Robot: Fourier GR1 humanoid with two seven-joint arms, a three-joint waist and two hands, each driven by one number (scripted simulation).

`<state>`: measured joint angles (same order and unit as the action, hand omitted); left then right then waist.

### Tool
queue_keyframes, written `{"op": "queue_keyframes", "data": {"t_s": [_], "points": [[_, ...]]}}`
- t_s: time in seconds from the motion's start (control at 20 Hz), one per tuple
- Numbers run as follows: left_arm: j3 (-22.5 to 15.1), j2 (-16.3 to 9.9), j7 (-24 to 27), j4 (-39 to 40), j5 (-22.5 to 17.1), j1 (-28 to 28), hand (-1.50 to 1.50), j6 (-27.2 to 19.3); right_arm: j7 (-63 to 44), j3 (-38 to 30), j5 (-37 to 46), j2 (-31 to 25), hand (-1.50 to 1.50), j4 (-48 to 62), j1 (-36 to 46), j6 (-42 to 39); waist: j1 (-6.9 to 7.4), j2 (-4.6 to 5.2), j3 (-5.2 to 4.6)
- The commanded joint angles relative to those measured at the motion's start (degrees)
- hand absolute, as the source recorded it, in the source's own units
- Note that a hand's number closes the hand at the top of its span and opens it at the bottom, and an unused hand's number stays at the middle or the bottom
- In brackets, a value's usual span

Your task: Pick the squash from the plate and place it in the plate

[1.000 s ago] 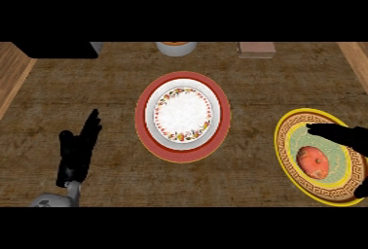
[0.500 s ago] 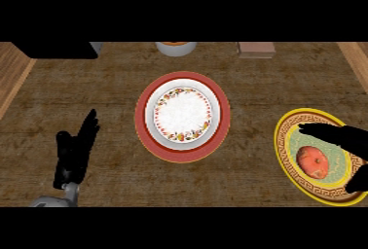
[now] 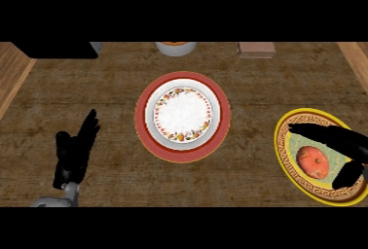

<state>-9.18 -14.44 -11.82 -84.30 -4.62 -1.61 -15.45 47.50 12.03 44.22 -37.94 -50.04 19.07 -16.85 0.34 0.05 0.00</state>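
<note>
R hand (image 3: 343, 146) lower, straddling squash (image 3: 314, 162)

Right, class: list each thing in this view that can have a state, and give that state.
squash: lying on the yellow plate, not lifted
yellow plate: holds the squash
red plate: holds a white plate
right hand: open, fingers above the squash
left hand: open, resting

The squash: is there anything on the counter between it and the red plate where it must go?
Nothing visible. The squash lies on the yellow plate at the right, with the right hand open over it. Only bare counter separates it from the red plate.
</note>
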Motion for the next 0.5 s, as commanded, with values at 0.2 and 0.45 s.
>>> {"op": "queue_keyframes", "data": {"t_s": [0.2,0.45], "points": [[2.8,2.9,0.7,7.2,2.8,-4.8,0.0,1.9,0.3,-2.5,3.4,1.6,1.5,-0.7,0.9,-3.6,-0.36,-0.03,-0.02],[1.7,4.3,0.3,1.8,3.8,0.0,0.0,1.3,8.0,-3.7,5.6,2.3,1.5,4.7,2.6,3.7,-0.07,-0.02,0.01]]}}
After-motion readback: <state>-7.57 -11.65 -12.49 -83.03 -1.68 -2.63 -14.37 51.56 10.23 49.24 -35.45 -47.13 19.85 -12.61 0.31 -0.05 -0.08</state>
